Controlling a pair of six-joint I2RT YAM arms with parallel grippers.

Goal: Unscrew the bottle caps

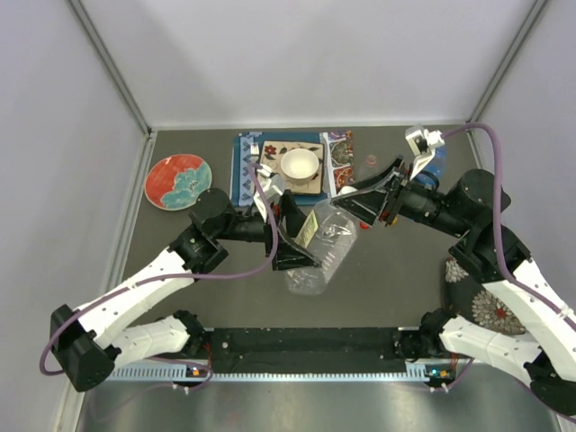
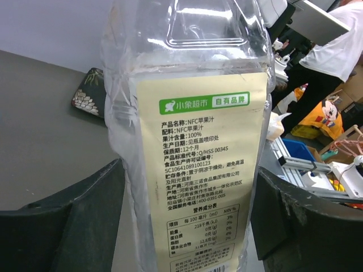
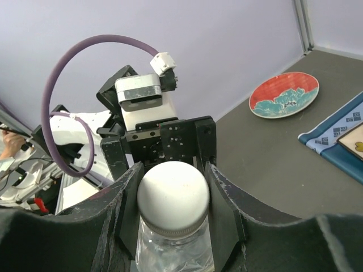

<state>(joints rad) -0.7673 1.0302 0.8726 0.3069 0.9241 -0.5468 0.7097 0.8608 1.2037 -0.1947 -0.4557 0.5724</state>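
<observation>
A wide clear bottle [image 1: 321, 256] with a pale yellow label [image 2: 198, 170] hangs tilted above the table's middle, between both arms. My left gripper [image 1: 294, 241] has a finger against each side of the bottle's body [image 2: 187, 68] and is shut on it. My right gripper [image 3: 173, 190] is shut on the bottle's white cap [image 3: 173, 195], one pad on each side, and the cap sits on the neck [image 3: 173, 255]. In the top view the right gripper [image 1: 362, 200] covers the cap. A blue-tinted bottle [image 1: 434, 167] stands behind the right wrist, partly hidden.
A white bowl [image 1: 300, 166] sits on mats and a blue cloth [image 1: 245, 171] at the back. A red and teal plate [image 1: 178, 180] lies at the back left. A dark floral pad [image 1: 481, 301] lies under the right arm. A small pinkish ring [image 1: 372, 163] rests near the back.
</observation>
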